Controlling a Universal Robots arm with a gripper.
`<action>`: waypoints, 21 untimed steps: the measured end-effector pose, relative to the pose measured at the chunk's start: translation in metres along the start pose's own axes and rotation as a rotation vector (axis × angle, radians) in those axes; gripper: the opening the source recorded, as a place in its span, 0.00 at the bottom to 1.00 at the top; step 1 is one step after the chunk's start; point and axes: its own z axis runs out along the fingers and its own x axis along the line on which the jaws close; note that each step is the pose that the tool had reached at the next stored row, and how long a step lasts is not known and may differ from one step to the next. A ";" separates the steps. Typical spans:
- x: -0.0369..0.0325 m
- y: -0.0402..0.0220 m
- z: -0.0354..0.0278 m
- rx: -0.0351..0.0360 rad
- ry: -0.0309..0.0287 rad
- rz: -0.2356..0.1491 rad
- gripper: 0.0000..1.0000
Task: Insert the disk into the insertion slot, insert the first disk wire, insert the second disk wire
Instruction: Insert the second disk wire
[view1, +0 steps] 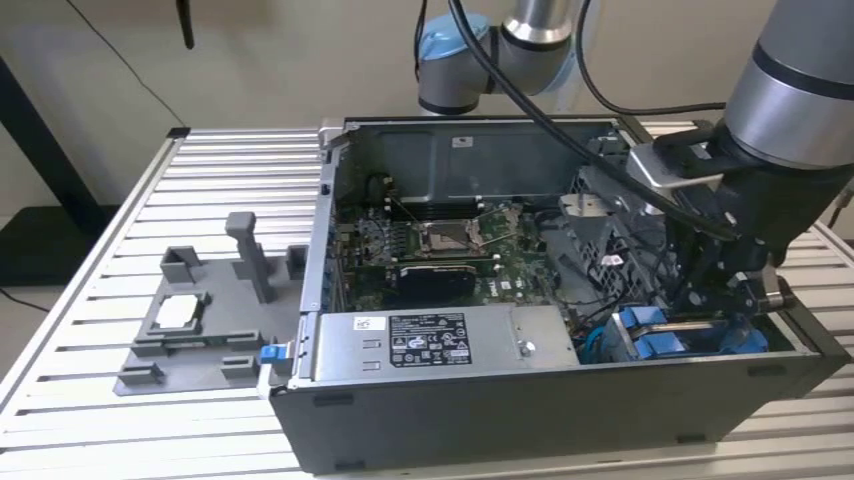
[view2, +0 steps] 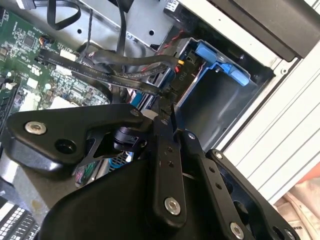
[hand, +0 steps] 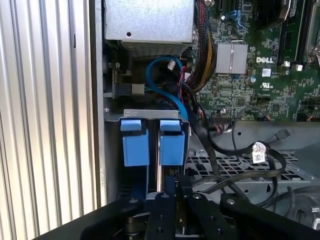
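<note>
The disk step looks done. The disk stands on edge in the slot, and its blue carrier tabs show side by side at the mouth of the bay in the first wire view's companion, the first wrist view. The slot sits in the corner of the case nearest the counter's near edge, on the exterior view's right.

I judge the work now in hand to be one of the two wire steps. Which of the two I cannot tell. A blue cable curves down towards the top of the slot, but where it ends is hidden.

The tool hangs just over the slot, inside the case. Its fingers are drawn together and clamped on the black plug of a wire. The wire's dark lead trails back across the board. In the second wrist view the plug sits close to the blue tabs at the mouth of the slot. Whether it touches the disk yet is not clear.

The next move calls for the plug to be squared to the disk's socket (keyed, most likely, so it goes in only one way). It then needs a straight, gentle push. The slack lead must be kept from snagging on the nearby cables.
</note>
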 end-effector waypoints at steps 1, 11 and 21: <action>-0.0001 0.0000 0.0002 0.0002 0.0004 0.003 0.16; -0.0010 0.0001 0.0017 0.0021 0.0041 0.032 0.16; -0.0032 0.0001 0.0020 0.0051 0.0086 0.074 0.16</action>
